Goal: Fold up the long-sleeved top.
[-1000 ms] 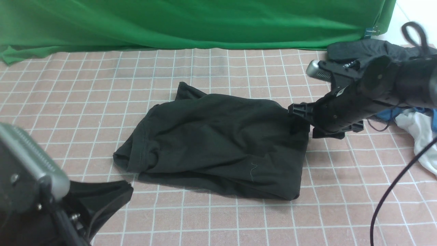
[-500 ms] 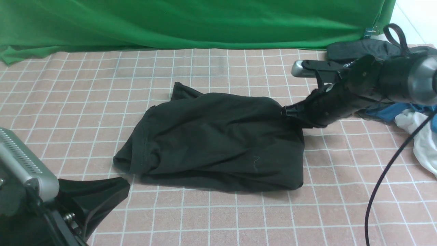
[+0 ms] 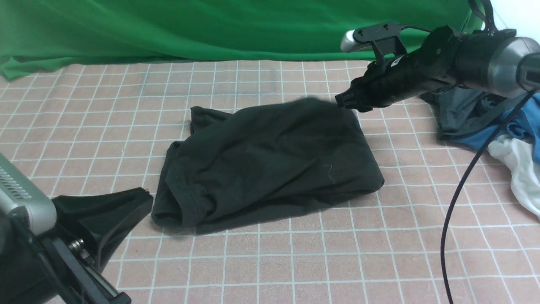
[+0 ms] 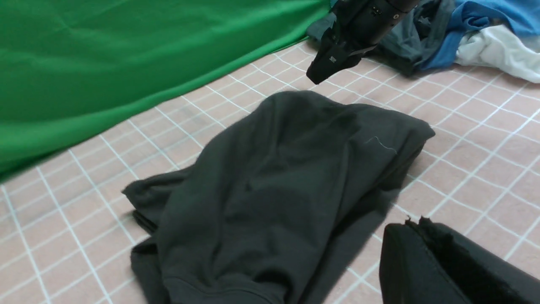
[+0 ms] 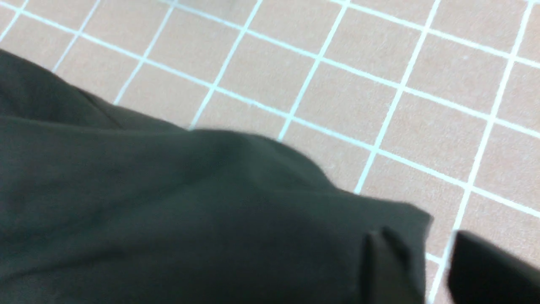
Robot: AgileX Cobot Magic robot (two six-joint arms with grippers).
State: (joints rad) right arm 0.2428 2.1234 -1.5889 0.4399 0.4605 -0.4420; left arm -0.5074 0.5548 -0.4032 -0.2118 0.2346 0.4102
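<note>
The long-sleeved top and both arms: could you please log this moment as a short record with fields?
garment: long-sleeved top, black, bunched in a rough fold on the grid cloth
print: not visible
right tool: raised at the top's far right edge, apart from it in the left wrist view; grip unclear
left tool: raised, near the top's near left corner, not on it; grip unclear
pile: grey, blue and white clothes at far right
backdrop: green curtain

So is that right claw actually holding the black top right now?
No: in the left wrist view the right gripper hangs in the air above the long-sleeved top, clear of the cloth.
</note>
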